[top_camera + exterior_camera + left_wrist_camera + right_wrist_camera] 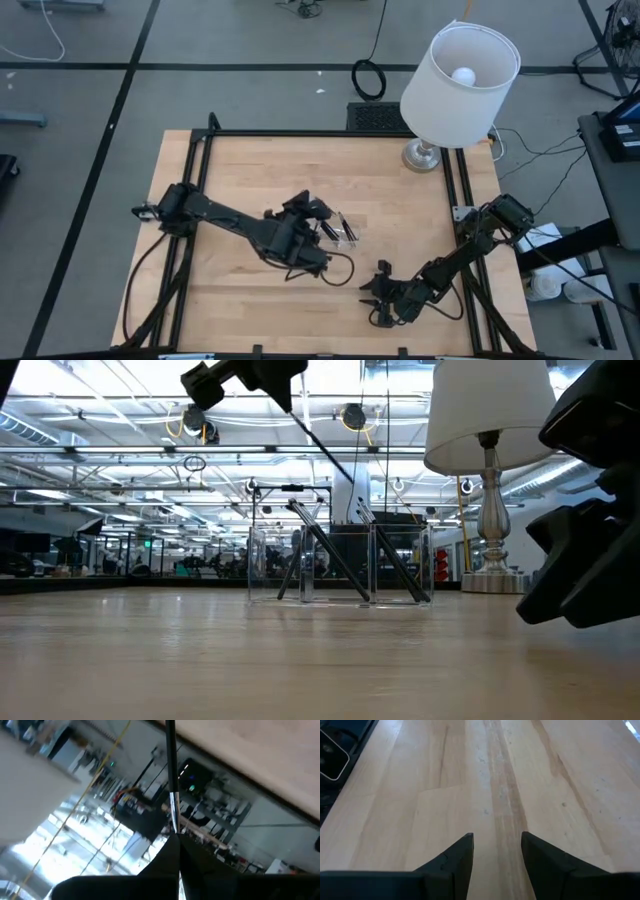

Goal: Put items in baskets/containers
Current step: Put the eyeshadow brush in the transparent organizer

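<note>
1. Centrally, the clear plastic tray (340, 565) stood on the pale wooden table (300, 180), a shallow box with thin see-through walls; in the high view it lay at mid-table (345, 228), just beside the left gripper.
2. Inside it, several slim dark sticks (335, 560) leaned slanted against the walls, crossing one another; their exact number could not be told.
3. The left gripper (177, 842) hung above the tray, its dark fingers pinched tight on one stick (171, 780); that rod was thin and straight, black along its shaft with a silvery band near the fingertips; in the low view it slanted down from the gripper (245, 375) toward the tray (330, 450).
4. The right gripper (496, 852) waited low over the table's near edge, well apart from the tray; its two blunt, wedge-shaped black fingers (457, 855) stood partly open with nothing between them, only smooth, streaky wood grain beyond.
5. A lamp (458, 75) with a white drum shade and a shiny turned metal stem stood at the far right corner.
</note>
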{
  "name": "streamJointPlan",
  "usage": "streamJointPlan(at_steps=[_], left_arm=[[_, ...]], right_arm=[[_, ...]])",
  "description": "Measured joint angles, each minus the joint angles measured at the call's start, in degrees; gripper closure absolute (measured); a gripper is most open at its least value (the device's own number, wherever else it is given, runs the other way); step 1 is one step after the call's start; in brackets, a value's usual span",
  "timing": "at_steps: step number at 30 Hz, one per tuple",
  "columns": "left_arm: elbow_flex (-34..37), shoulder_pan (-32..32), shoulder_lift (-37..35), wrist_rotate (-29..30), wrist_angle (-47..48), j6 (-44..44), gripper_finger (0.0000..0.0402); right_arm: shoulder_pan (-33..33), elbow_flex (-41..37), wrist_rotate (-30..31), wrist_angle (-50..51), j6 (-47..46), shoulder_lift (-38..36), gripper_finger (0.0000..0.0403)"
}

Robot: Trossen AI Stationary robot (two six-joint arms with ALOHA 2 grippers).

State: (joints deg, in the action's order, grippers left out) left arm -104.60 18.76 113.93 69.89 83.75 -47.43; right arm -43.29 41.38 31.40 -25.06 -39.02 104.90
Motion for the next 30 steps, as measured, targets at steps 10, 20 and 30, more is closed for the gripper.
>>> streamJointPlan(at_steps=[10,20,30], left_arm=[[9.62,1.25,-0.09,-3.41,-10.87,-12.39,0.0401],[16.08,-0.56,-0.04,-7.81,-31.38,-26.69,0.0401],[18.99,-1.10,-0.04,-10.77,-37.33,-30.52,0.0398]], right_arm=[[0.04,0.00,0.01,0.03,0.91,0.00,0.0248],[0.04,0.00,0.02,-0.41,0.73,0.00,0.0248],[0.04,0.00,0.02,-0.91,0.71,0.00,0.0248]])
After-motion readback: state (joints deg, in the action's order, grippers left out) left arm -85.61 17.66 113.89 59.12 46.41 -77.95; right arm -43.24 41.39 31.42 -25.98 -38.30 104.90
